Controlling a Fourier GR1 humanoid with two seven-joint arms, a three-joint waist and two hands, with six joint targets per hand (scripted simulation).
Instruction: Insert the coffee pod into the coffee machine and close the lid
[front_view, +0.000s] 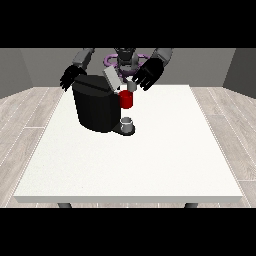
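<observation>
Nearest the camera lies the bare front of the white table (130, 170); farther back a small grey cup (128, 123) sits on the coffee machine's base. The coffee machine (96, 102) itself is a black block with a red pod holder (126, 99) on its front, and its grey lid (112, 77) is tilted up, open.

My hand at the view's right (148, 75) hovers just above that holder. A small grey piece at its fingertips looks like the coffee pod (132, 86), and I judge my fingers pinch it — though they are too small to be sure. My hand at the view's left (71, 77) hangs behind the machine, fingers spread, holding nothing.

The risk I see: releasing off-centre, so the pod catches the holder's rim and tips out — then the lid would not close.

Count: one machine, one lid, one cup, one pod, two hands.
</observation>
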